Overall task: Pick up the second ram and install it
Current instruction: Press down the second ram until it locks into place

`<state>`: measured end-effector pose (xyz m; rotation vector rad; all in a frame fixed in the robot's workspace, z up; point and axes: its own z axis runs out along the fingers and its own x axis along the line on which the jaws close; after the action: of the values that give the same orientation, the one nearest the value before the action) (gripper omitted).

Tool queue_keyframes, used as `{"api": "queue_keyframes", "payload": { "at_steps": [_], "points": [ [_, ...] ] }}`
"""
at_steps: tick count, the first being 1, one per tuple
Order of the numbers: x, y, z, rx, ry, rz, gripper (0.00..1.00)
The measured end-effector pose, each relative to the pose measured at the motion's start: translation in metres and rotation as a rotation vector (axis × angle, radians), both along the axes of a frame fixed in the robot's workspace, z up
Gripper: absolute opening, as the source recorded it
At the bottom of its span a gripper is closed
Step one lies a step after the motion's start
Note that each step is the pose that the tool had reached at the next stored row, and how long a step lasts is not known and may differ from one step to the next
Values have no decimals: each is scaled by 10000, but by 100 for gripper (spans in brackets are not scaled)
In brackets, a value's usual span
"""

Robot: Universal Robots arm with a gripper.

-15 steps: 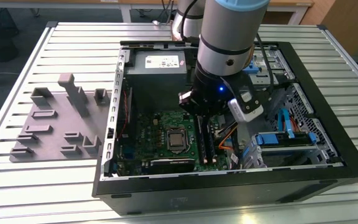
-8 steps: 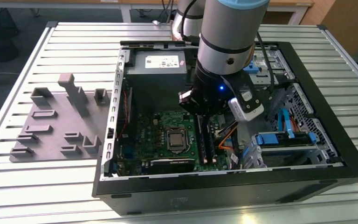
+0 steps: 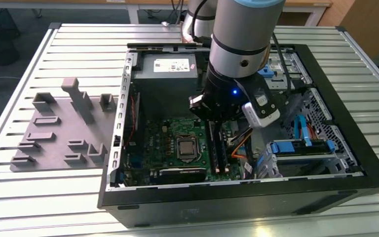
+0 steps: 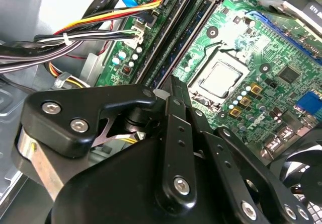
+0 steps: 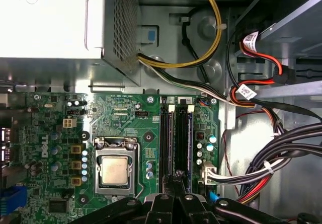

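My gripper point(image 4: 172, 83) hangs inside the open computer case point(image 3: 347, 168), its fingers shut together into one narrow tip. The tip point(image 5: 176, 179) stands over one end of two long black memory slots point(image 5: 177, 138) that run side by side beside the processor point(image 5: 114, 171). A thin bluish board edge, the second ram point(image 4: 187, 44), lies along the slot nearer the processor and looks seated. Whether the tip touches it I cannot tell. In the exterior view the gripper point(image 3: 209, 121) sits low over the green motherboard point(image 3: 160, 143), under the arm's wrist.
The power supply point(image 3: 166, 66) fills the case's far end. Bundled cables point(image 5: 282, 153) and a drive cage with blue clips point(image 3: 298, 148) crowd the side beyond the slots. A grey fixture tray point(image 3: 64, 128) lies on the slatted table at the exterior view's left.
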<state>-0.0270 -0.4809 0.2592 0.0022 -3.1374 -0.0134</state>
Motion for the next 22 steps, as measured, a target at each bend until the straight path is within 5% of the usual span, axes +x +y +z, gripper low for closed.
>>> {"api": "queue_keyframes", "payload": {
  "at_steps": [22],
  "points": [
    [0,0,69,-1,0,1,11]
  ]
}}
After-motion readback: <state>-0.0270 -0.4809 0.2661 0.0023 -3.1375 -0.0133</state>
